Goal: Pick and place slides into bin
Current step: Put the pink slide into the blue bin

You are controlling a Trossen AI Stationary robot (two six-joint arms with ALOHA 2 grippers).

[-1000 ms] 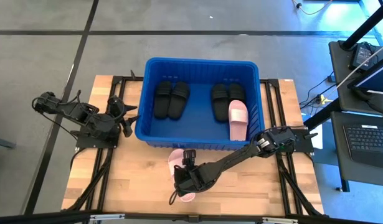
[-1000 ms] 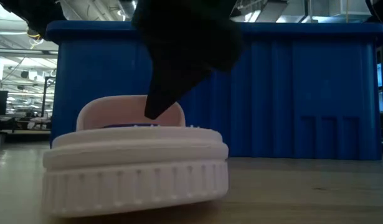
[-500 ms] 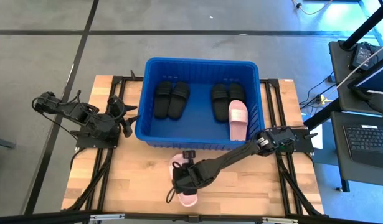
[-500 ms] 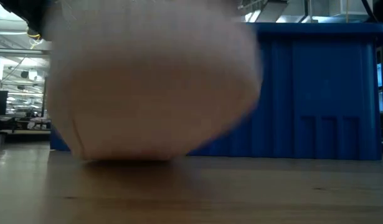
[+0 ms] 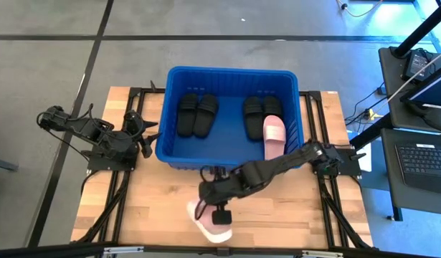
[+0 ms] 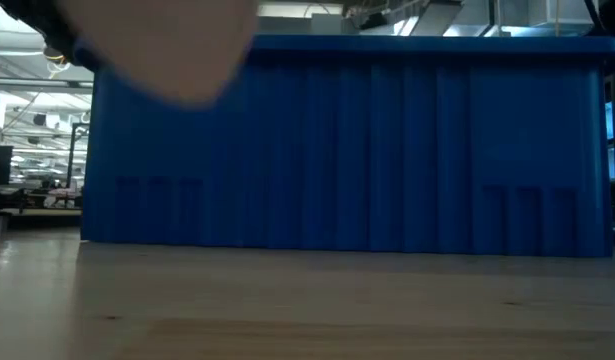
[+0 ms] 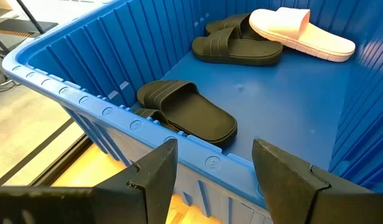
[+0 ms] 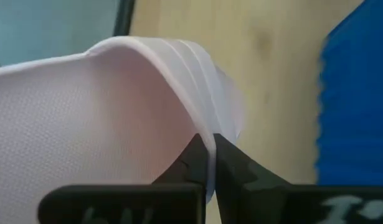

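A wooden bench (image 5: 148,208) carries the bright blue bin (image 5: 231,77), seen from above to hold five slides: a black pair (image 5: 198,115) on one side, and a black slide (image 5: 253,117) partly overlapped by another black one and a pale pink slide (image 5: 274,136) on the other. The level view shows only the bin's ribbed near wall (image 6: 387,150) and a pale blur at its upper corner, nothing of the contents. The left wrist camera looks over the rim at the black pair (image 7: 191,112), two more black slides and the pink one (image 7: 303,34). The right arm reaches across the bench in front of the bin, partly covering the sixth slide (image 5: 209,223), pale pink-white, held above the boards near the front edge. The right pincer (image 8: 208,163) is clamped on that slide's thin ribbed strap edge (image 8: 147,87). The left pincer (image 7: 215,168) waits beside the bin's left wall, fingers spread apart, holding nothing.
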